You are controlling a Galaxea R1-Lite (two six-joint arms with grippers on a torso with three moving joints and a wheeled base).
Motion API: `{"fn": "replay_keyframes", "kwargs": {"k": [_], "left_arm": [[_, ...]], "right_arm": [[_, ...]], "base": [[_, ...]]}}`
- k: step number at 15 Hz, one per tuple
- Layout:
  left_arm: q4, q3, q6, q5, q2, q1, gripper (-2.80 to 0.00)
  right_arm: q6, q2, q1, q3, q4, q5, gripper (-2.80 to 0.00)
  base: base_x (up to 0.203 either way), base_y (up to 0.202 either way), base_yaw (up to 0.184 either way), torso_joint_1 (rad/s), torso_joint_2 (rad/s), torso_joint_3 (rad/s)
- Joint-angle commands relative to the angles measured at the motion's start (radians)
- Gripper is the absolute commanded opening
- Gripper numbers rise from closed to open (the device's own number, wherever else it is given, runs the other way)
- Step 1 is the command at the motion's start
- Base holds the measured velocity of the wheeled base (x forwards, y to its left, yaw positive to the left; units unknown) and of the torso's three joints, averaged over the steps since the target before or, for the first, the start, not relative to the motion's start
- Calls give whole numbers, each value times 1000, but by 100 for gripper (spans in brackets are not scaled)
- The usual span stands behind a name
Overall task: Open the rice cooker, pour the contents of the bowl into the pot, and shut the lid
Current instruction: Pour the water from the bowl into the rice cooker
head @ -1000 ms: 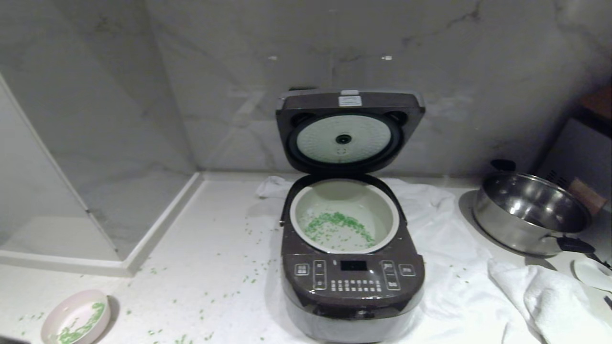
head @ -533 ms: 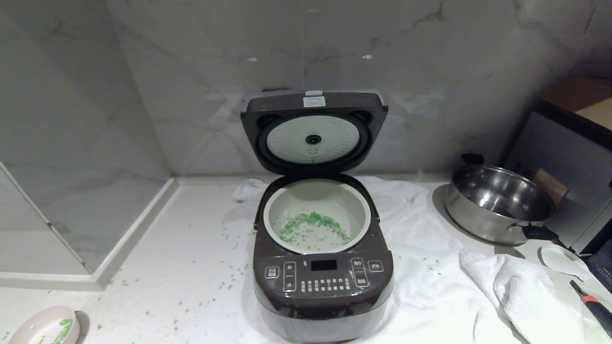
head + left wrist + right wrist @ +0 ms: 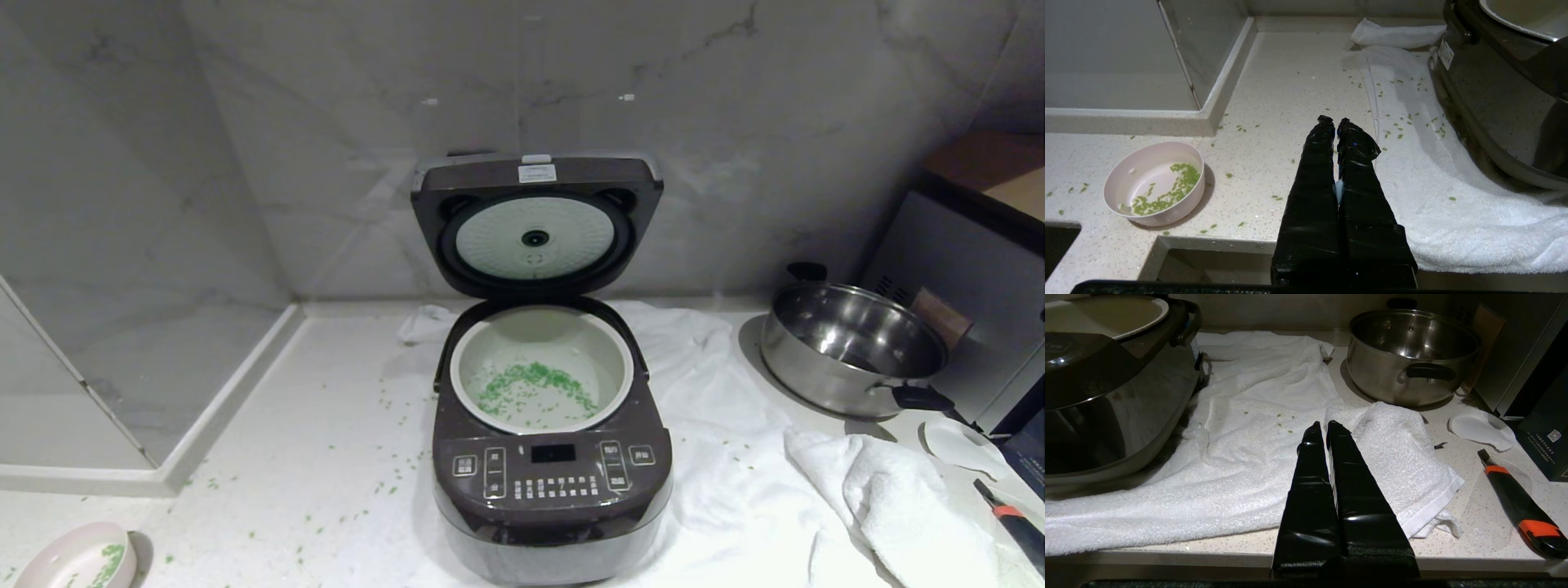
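Note:
The dark rice cooker (image 3: 551, 482) stands mid-counter with its lid (image 3: 535, 224) raised upright, white inner plate facing me. Green grains (image 3: 535, 385) lie scattered in its pale pot (image 3: 622, 380). The pink bowl (image 3: 61, 559) rests at the counter's front left with a few green grains (image 3: 1167, 192) left inside; it also shows in the left wrist view (image 3: 1120, 179). My left gripper (image 3: 1335, 121) hovers shut and empty over the counter's front edge, between bowl and cooker (image 3: 1498, 102). On the other side of the cooker (image 3: 1106, 400), my right gripper (image 3: 1323, 425) is shut and empty above the white towel.
A white towel (image 3: 735, 457) lies under and right of the cooker, with a folded cloth (image 3: 1404, 457) on it. A steel pan (image 3: 853, 347) sits at the back right, an orange-black utility knife (image 3: 1521, 506) near the front right. Loose grains (image 3: 384, 490) dot the counter. A sink recess (image 3: 98, 384) lies left.
The whole head view shifted between one second and half a second ago, so the camera moved; since then it holds still. Nothing on the counter has moved.

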Motion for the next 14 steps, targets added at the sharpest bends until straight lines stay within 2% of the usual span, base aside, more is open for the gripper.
{"fn": "replay_keyframes", "kwargs": {"k": [1,12,14], "left_arm": [[0,0,-3,1,-1,0,-280],[-2,0,-14,-1,-1,0,-280],[-2,0,-22,-1,-1,0,-280]], "right_arm": [[6,1,1,1,-4,0,-280],[9,1,1,0,-4,0,-280],[9,1,1,0,-4,0,-280]], "base": [[0,0,0,0,0,0],[0,0,0,0,0,0],[92,0,2,-2,-7,0]]}}
